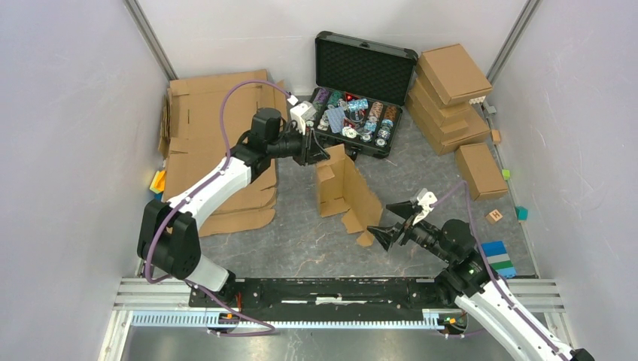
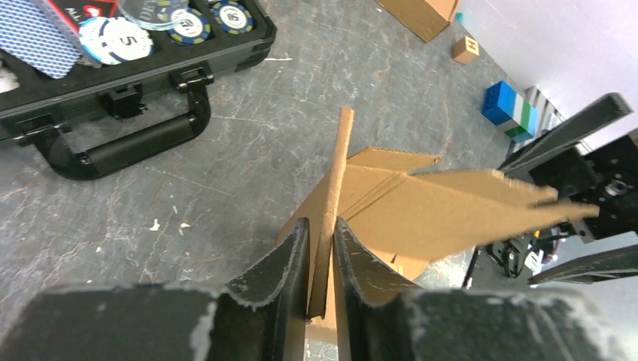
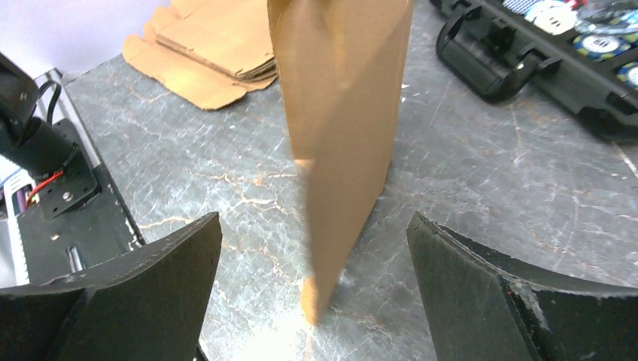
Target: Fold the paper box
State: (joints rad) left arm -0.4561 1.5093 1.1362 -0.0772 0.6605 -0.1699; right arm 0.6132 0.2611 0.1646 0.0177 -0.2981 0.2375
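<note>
The paper box (image 1: 342, 188) is held half-formed over the grey table, its panels upright, in the middle of the top view. My left gripper (image 1: 320, 150) reaches its far top corner. In the left wrist view the two fingers of the left gripper (image 2: 321, 233) pinch the thin upright edge of a box (image 2: 421, 210) panel. My right gripper (image 1: 391, 222) sits just right of the box's near end, jaws wide apart. In the right wrist view the right gripper (image 3: 314, 218) straddles a hanging brown panel (image 3: 342, 113) without touching it.
An open black case (image 1: 361, 90) of poker chips lies behind the box. Flat cardboard sheets (image 1: 211, 150) cover the left side. Folded boxes (image 1: 451, 90) are stacked at the back right, with one small box (image 1: 480, 169) in front. Coloured blocks (image 1: 496, 256) lie at the right.
</note>
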